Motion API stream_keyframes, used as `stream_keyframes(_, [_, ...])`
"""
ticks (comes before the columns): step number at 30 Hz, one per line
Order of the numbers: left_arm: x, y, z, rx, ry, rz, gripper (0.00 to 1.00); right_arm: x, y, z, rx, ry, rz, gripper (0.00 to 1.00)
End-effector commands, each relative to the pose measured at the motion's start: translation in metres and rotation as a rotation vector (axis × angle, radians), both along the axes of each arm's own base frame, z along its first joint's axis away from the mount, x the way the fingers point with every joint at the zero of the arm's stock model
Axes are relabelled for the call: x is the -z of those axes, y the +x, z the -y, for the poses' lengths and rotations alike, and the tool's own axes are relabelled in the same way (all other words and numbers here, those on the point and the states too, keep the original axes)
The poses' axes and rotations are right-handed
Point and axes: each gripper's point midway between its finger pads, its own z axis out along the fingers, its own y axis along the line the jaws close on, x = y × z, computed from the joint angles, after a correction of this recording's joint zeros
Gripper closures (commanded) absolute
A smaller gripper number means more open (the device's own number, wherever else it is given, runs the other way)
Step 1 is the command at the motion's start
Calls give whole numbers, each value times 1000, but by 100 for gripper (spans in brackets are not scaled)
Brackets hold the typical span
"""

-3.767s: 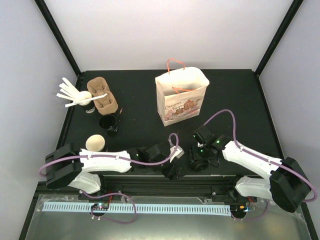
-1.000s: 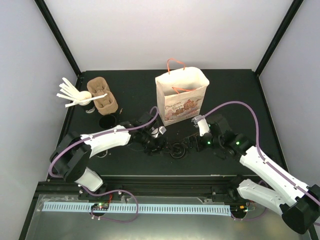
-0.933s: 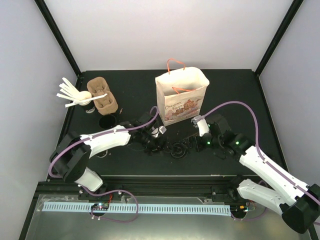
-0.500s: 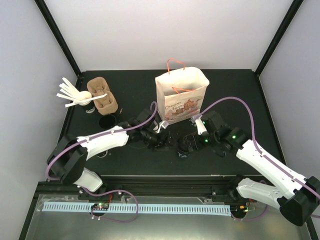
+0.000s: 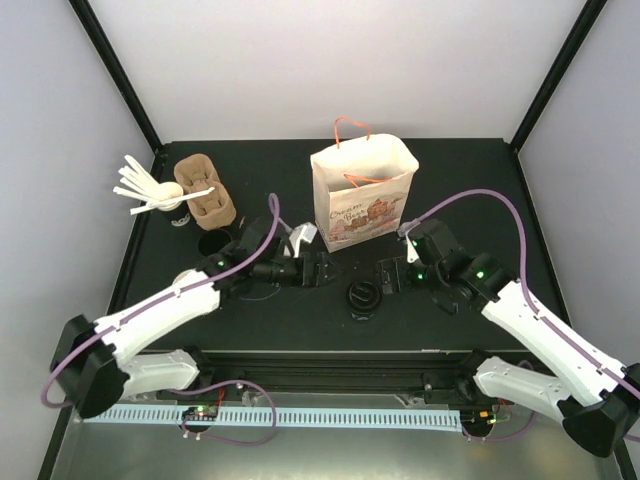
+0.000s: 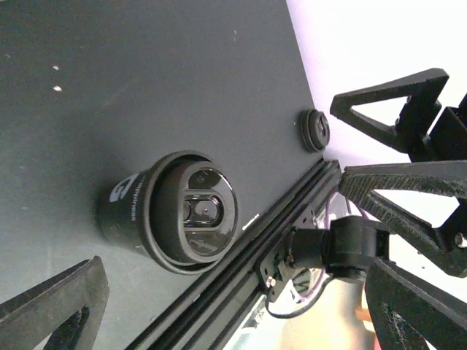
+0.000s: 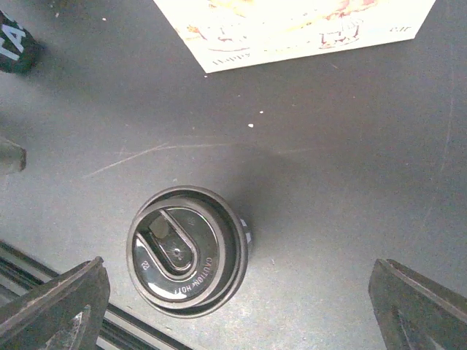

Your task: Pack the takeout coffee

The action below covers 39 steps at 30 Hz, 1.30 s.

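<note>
top: matte black lidded cup [image 5: 361, 297] stands free near the table's [image 5: 480, 190] front edge, between left gripper [image 5: 322, 268] and right gripper [image 5: 388, 277], with room all round; paper bag [image 5: 362, 195] behind.
left wrist: fingers [image 6: 55, 302] spread wide off the cup; glossy round lid [image 6: 193, 211] beside the metal rail [image 6: 241, 292].
right wrist: fingers [image 7: 55, 299] wide apart, clear of the cup.

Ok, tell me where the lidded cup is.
In the top view the lidded cup stands upright on the table, centre, near its front edge, on the near side of the bag.
</note>
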Motion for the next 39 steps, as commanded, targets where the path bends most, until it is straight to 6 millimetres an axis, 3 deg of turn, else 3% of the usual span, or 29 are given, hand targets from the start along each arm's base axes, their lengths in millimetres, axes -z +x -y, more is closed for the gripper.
stream_keyframes(1, [9, 10, -30, -131, 60, 91, 1, -10, 1, -9, 10, 53, -8, 0])
stream_keyframes(5, [9, 4, -36, -144, 4, 122, 4, 7, -2, -19, -2, -50, -102, 0])
stream_keyframes(11, [10, 0, -46, -145, 25, 179, 9, 10, -14, -48, -12, -142, -111, 6])
stream_keyframes(14, [13, 1, -48, -138, 36, 200, 12, 25, -20, -58, 3, -186, -154, 8])
stream_keyframes(20, [27, 0, -38, -97, 23, 178, 29, 40, -22, -64, 79, -228, -179, 10])
stream_keyframes(39, [61, 2, -5, 6, -48, 71, 45, 65, -12, -63, 195, -286, -204, 14])
